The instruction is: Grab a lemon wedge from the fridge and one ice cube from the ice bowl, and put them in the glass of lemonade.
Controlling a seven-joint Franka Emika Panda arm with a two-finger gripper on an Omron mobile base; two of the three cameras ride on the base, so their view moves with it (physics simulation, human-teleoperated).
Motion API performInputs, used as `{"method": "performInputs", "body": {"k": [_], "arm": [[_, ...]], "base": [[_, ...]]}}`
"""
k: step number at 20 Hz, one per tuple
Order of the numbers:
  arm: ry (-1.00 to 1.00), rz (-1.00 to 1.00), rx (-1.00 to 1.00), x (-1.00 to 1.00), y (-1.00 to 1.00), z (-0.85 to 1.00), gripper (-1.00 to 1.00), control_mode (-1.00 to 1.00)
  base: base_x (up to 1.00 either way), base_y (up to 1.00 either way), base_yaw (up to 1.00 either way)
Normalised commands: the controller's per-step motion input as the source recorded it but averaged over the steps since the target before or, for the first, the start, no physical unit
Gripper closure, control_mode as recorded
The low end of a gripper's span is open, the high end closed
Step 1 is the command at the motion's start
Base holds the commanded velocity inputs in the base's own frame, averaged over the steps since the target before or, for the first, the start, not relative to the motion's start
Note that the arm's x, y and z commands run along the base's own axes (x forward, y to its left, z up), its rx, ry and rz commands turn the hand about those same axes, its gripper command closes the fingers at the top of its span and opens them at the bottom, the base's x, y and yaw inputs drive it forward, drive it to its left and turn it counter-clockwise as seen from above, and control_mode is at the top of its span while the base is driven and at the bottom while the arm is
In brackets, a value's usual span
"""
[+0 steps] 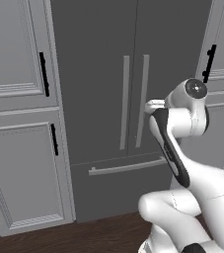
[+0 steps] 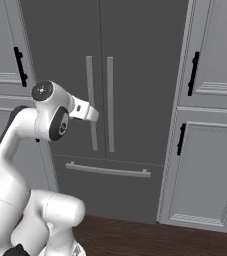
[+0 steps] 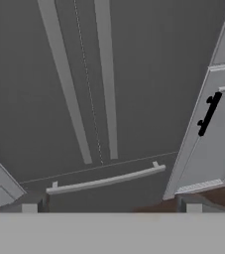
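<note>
Kitchen cabinetry surrounded the closed fridge (image 1: 98, 74) as the arm faced it with nothing in hand.
Nearest, the gripper (image 3: 111, 208) stood released, its finger tips (image 3: 29, 208) wide apart and grasping nothing, well short of the doors. Beyond it lay the horizontal drawer handle (image 3: 104, 180), then the two vertical bar handles (image 3: 106, 79), just beside one another along the centre seam, with a panelled cabinet (image 3: 218, 149) and its black handle (image 3: 208, 115) to one side. The lemon wedge presumably sat inside, behind the shut doors. To open well, the jaws should straddle one bar squarely, close fully around it, and pull along the door's arc rather than straight back, lest the fingers slip off.
</note>
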Motion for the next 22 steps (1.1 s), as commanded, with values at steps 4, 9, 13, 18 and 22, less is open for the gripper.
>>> {"method": "performInputs", "body": {"k": [4,9,13,18,22], "arm": [[0.0,0.0,0.0,0.65,-0.12,-0.18,-1.0,-1.0],[0.07,0.03,-0.01,0.79,-0.08,-0.17,-1.0,-1.0],[0.09,0.07,0.0,0.7,0.0,-0.15,-1.0,-1.0],[0.01,0.15,0.01,0.34,-0.21,-0.11,-1.0,-1.0],[-0.02,0.1,0.0,0.04,-0.14,0.0,-1.0,-1.0]], "base": [[0.0,0.0,0.0],[0.0,0.0,0.0],[0.0,0.0,0.0],[0.0,0.0,0.0],[0.0,0.0,0.0]]}}
